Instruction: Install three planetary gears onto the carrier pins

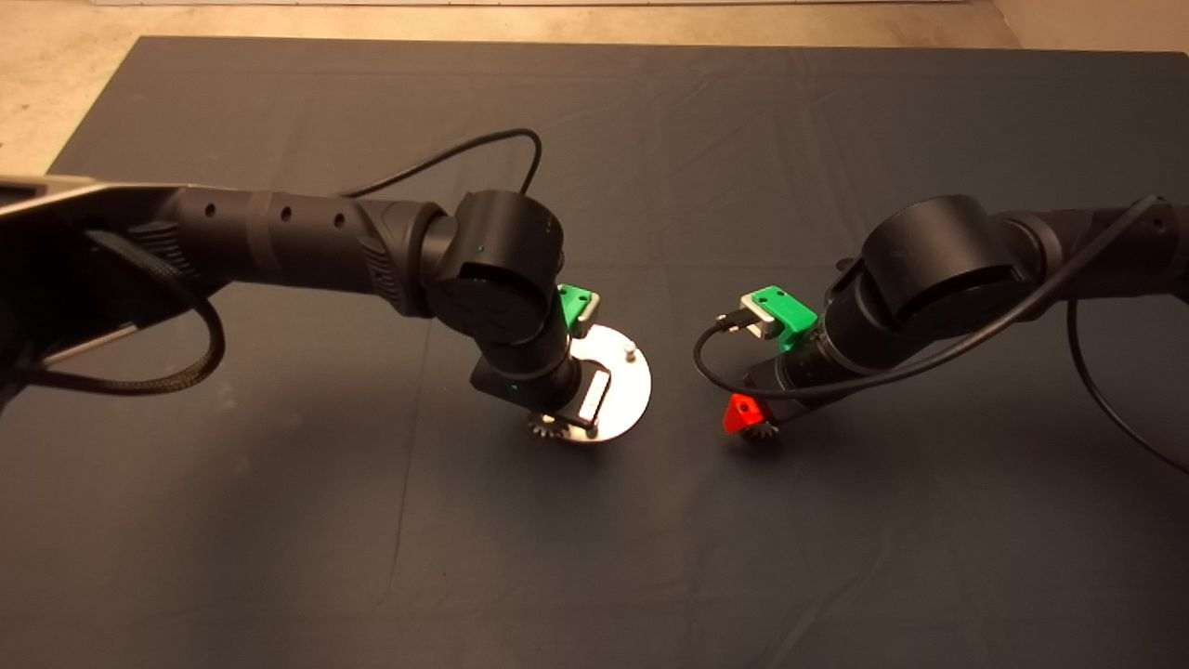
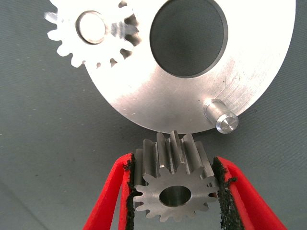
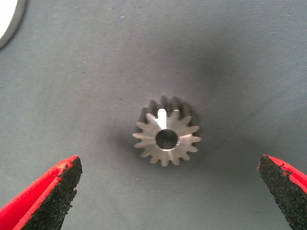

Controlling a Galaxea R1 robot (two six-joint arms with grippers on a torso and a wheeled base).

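Left gripper clamps a gear by its toothed flanks beside the carrier plate (rigid, slick steel); right gripper spread wide over a loose gear.

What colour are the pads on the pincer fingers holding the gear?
Black, on red fingers; the left wrist view shows them best, clamped on the gear.

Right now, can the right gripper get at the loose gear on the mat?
Probably yes. The right gripper hangs open over the gear, which lies flat on the bare mat between the fingers, with nothing beside it.
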